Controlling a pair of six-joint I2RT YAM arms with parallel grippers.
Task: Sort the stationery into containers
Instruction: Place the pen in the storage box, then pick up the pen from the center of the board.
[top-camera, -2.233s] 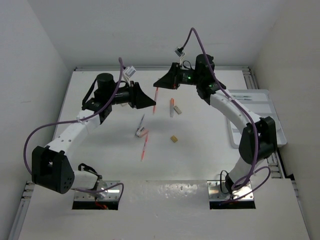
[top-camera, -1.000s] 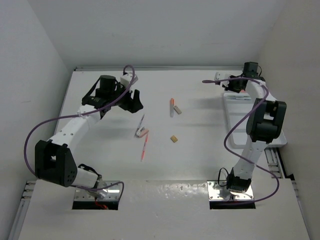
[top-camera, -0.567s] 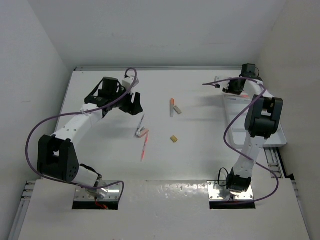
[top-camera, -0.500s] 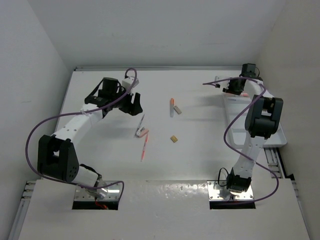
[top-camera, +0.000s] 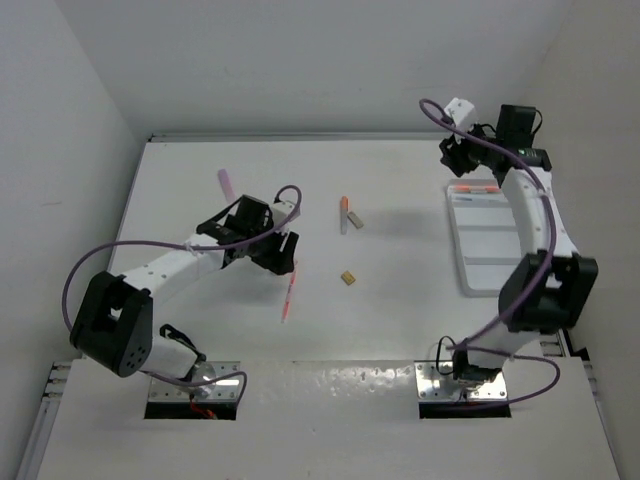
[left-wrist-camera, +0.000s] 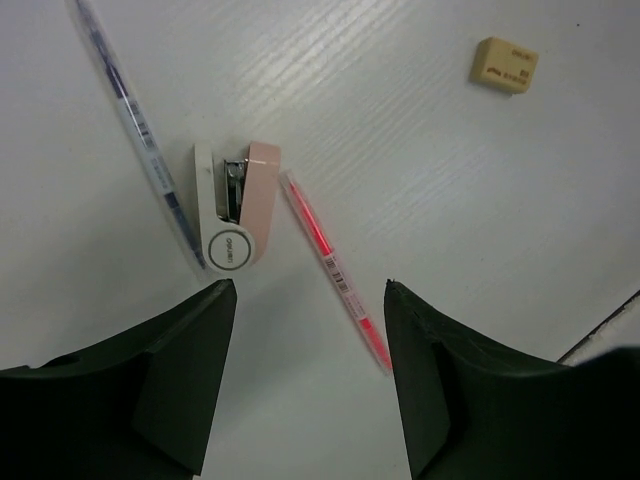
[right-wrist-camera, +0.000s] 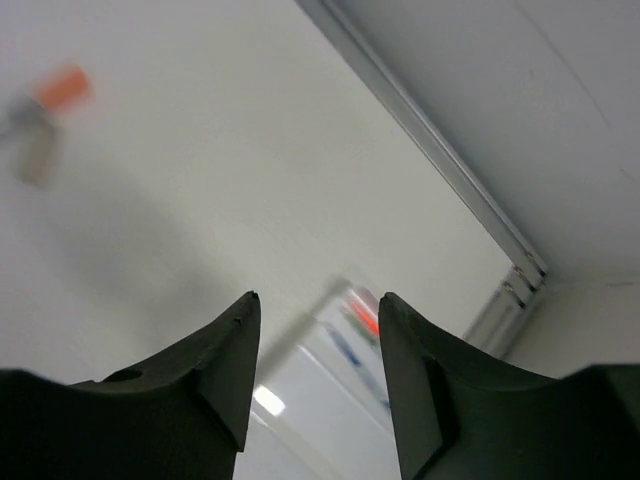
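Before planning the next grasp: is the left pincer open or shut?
Open: the left pincer shows its fingers wide apart, gripping nothing.

The tray (top-camera: 490, 240) sits at the bench's (top-camera: 400, 250) right, a pen (top-camera: 473, 187) in its far compartment. Left of the mid-bench eraser (top-camera: 348, 277), a stapler (left-wrist-camera: 235, 205) lies between two pens (left-wrist-camera: 335, 270).

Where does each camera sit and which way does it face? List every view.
Top external: above and behind, looking down on the table; left arm, right arm, bases show.
Left wrist: looks down past open left fingers at a stapler, orange-red pen, tan eraser.
Right wrist: tilted across the table past open right fingers toward the tray.
Shared: top and left wrist both show that pen and eraser.
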